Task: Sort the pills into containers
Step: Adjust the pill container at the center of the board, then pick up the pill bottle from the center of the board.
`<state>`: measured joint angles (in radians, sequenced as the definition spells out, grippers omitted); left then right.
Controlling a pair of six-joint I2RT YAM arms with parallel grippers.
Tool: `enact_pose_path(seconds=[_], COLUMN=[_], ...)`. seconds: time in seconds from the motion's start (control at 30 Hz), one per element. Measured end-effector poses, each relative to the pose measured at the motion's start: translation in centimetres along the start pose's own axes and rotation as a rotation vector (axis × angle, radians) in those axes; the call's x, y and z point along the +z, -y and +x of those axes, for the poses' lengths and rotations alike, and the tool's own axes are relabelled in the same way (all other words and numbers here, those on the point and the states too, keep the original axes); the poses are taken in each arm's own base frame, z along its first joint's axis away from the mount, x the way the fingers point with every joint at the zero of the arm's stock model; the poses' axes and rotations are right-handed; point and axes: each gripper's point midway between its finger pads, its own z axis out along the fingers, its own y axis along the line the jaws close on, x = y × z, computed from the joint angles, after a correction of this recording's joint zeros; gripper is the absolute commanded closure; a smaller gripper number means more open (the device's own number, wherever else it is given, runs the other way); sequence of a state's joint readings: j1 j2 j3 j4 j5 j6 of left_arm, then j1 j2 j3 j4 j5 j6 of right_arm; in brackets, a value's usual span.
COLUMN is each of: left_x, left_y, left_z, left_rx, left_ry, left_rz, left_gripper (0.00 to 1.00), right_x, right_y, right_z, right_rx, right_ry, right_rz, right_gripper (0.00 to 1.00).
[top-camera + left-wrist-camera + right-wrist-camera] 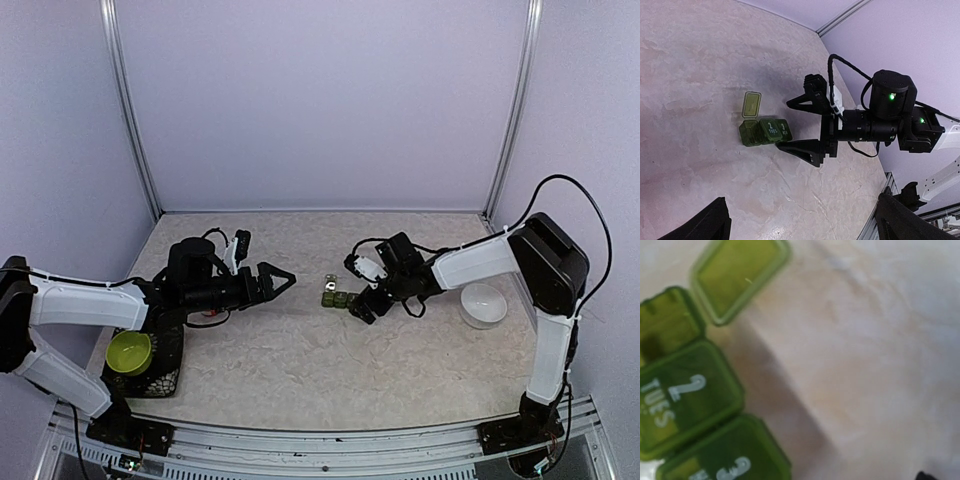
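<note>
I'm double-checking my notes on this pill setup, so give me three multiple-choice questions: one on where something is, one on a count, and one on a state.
1. Where is the white bowl? A by the left arm; B against the back wall; C by the right arm.
2. How many cells has the pill box? A two; B three; C five.
3. How do the box's lids stand? A one open, two shut; B all shut; C all open.

Answers: 1 C, the bowl sits close under that arm, right of the box. 2 B, three green cells form one short row. 3 A, the end lid lies flipped back while those marked 2 and 3 are shut.
</note>
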<state>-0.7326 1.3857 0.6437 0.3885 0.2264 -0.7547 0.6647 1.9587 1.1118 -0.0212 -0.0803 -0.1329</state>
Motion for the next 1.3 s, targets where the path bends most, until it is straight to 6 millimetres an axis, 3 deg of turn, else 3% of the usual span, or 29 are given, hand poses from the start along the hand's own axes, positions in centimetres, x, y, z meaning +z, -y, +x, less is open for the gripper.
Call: enact_pose_path(seconds=[0.33, 0.57, 0.73, 0.9, 1.0, 1.13, 1.3], left_x=[0.1, 0.1, -0.5, -1.3, -1.9, -2.4, -2.2], left_y=[-0.2, -0.3, 0.9, 1.6, 0.6, -2.4, -6.5], left_z=[0.1, -0.6, -3.7, -7.7, -9.5, -11.0, -11.5], left_rx=[-0.001, 0.027, 0.104, 0.174, 0.205, 0.225, 0.25], left_ry=[-0.005, -0.004, 0.049, 0.126, 0.157, 0.163, 0.127], left_rz=[-0.009, -0.052, -0.1, -0.165, -0.237, -0.355, -0.503], left_gripper=[0.01, 0.01, 0.01, 0.01, 0.01, 0.01, 0.05], right_x=[0.5, 0.9, -0.5, -3.6, -5.8, -8.4, -9.5], right_y=[4.2, 5.1, 4.3, 3.3, 2.8, 2.2, 1.1], right_z=[-0.7, -0.9, 0.4, 0.8, 0.3, -0.7, -0.6], right_rx=[0.058, 0.073, 0.105, 0.141, 0.161, 0.178, 0.184], right_ry=[-0.01, -0.014, -0.026, 0.001, 0.044, 0.108, 0.129], right_rz=[0.099, 0.111, 0.093, 0.074, 0.059, 0.045, 0.029], right_gripper=[0.0, 0.0, 0.0, 0.0, 0.0, 0.0, 0.0])
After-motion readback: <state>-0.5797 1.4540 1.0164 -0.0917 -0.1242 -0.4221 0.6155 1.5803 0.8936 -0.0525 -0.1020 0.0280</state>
